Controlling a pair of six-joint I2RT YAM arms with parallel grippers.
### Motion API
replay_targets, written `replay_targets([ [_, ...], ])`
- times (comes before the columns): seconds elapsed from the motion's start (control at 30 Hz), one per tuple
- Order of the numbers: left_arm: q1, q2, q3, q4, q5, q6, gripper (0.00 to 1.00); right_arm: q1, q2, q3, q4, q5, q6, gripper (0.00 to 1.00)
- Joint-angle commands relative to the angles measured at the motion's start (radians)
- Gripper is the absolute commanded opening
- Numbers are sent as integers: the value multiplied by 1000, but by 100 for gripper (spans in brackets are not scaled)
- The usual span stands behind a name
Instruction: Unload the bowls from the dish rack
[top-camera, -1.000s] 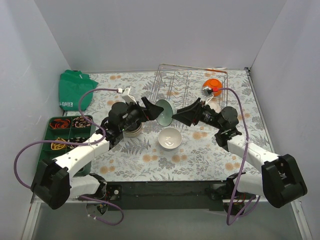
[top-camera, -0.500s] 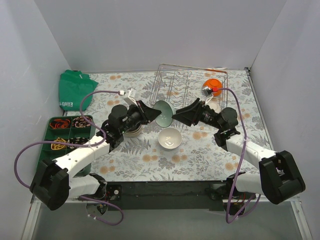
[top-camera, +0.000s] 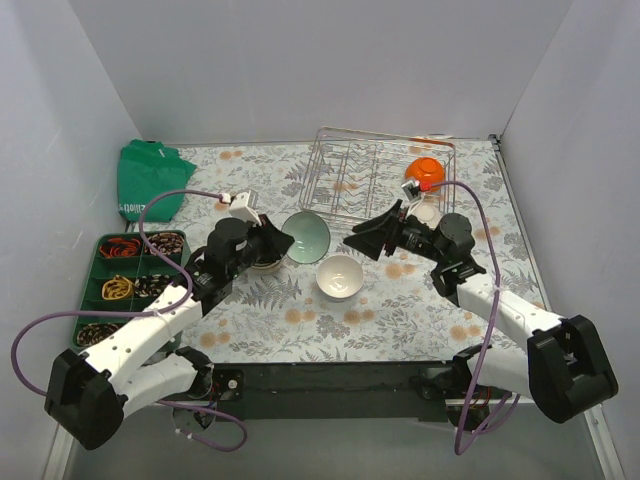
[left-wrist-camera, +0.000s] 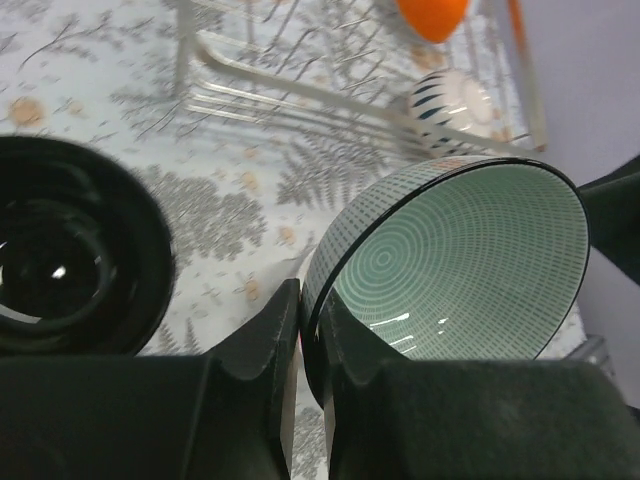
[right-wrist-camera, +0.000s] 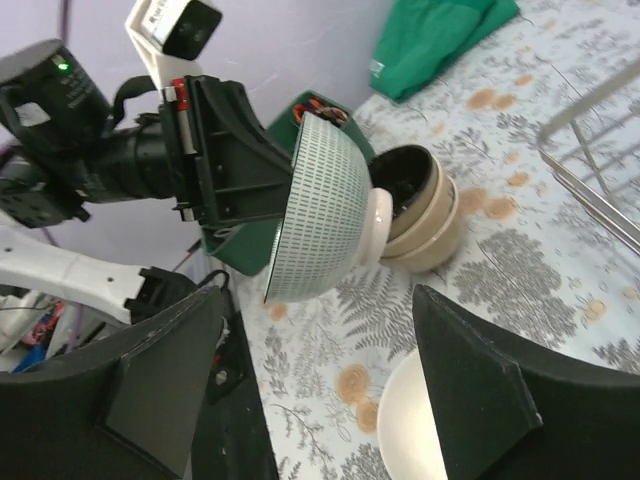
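Note:
My left gripper (top-camera: 284, 243) is shut on the rim of a pale teal bowl (top-camera: 306, 237), which it holds tilted above the table. In the left wrist view the fingertips (left-wrist-camera: 290, 305) pinch the teal bowl (left-wrist-camera: 460, 265) at its dark rim. To the right, my right gripper (top-camera: 362, 236) stands open and apart from that bowl, with nothing between its fingers. A white bowl (top-camera: 340, 277) sits on the table below. A stack of beige bowls (top-camera: 263, 263), black inside, stands under the left wrist. The dish rack (top-camera: 330, 190) holds an orange bowl (top-camera: 424, 170) and a striped white bowl (left-wrist-camera: 455, 105).
A green compartment tray (top-camera: 143, 268) with small items lies at the left. A green bag (top-camera: 150, 180) sits at the back left. Grey walls close in the table on three sides. A purple cable loops beside each arm.
The left gripper shut on the teal bowl's rim. The right gripper then opened and let the bowl go. The left arm has carried the bowl slightly left.

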Motion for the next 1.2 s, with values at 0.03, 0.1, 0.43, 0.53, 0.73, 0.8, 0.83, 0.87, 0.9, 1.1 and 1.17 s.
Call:
replay_targets([
  [0.03,0,-49,73,-303,-110,40,0,-4,-54,36,-238,124,-246,86],
  [0.1,1,-45,75,-389,-110,34,0,-2,-68,50,-346,167,-304,86],
  [0.43,-27,20,15,-547,-101,-41,0,-4,-121,156,-682,472,-550,90],
  [0.53,-53,43,0,-545,-129,-70,0,-4,-130,150,-690,503,-558,90],
  [0.73,-90,90,-40,-490,-159,-101,0,-4,-136,153,-716,552,-584,90],
  [0.8,-98,105,-48,-475,-176,-104,2,-5,-142,157,-729,575,-594,91],
  [0.83,-101,110,-51,-467,-184,-104,4,-4,-144,162,-734,598,-601,91],
  [0.87,-102,113,-54,-463,-190,-104,6,-2,-145,165,-745,612,-617,91],
  [0.9,-104,116,-57,-455,-196,-104,7,-4,-147,168,-751,624,-625,92],
  [1.1,-105,112,-85,-420,-213,-108,22,-4,-153,197,-788,707,-673,95],
  [1.17,-104,86,-83,-426,-221,-110,30,-4,-150,208,-794,750,-690,95],
])
